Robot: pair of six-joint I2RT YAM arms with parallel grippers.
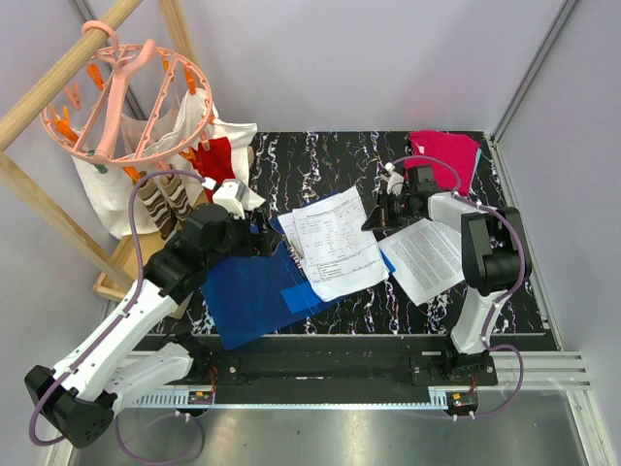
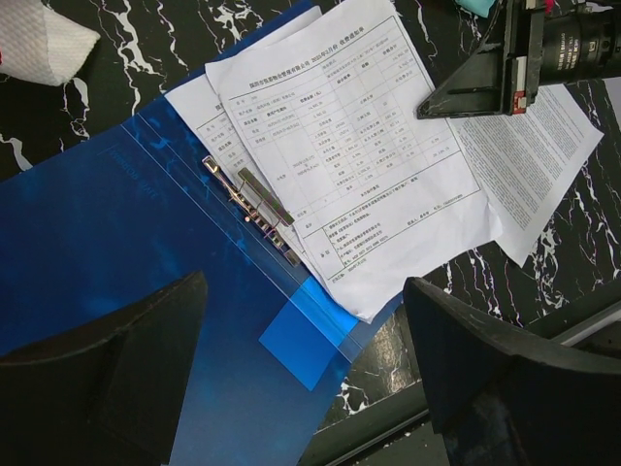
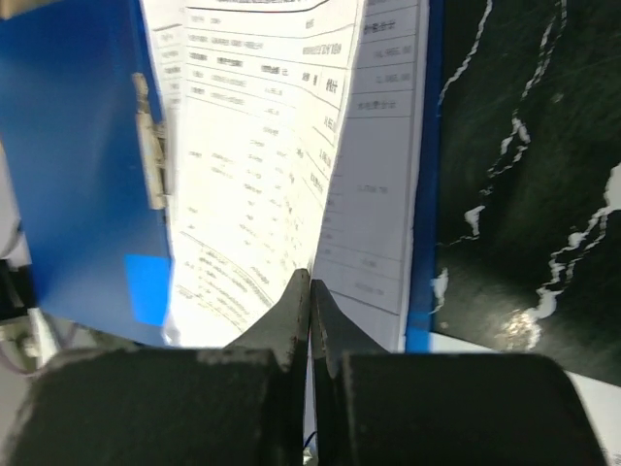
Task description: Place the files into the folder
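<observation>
The blue folder (image 1: 247,291) (image 2: 97,243) (image 3: 78,146) lies open on the black marble table, its metal clip (image 2: 252,209) at the spine. Two printed white sheets of the files (image 1: 335,243) (image 2: 359,165) (image 3: 252,165) rest on its right half. A third sheet (image 1: 427,257) (image 2: 524,165) lies on the table to the right. My right gripper (image 1: 372,221) (image 2: 424,112) (image 3: 310,277) is shut on the right edge of the top sheet, which curls up slightly there. My left gripper (image 1: 260,238) (image 2: 306,379) hovers open over the folder's left half, holding nothing.
A pink cloth (image 1: 446,155) lies at the back right of the table. A pink clip hanger (image 1: 126,97) with laundry hangs from a wooden rack at the back left. White cloth (image 2: 39,39) shows near the folder's far corner. The table's front edge (image 2: 427,413) runs just below the folder.
</observation>
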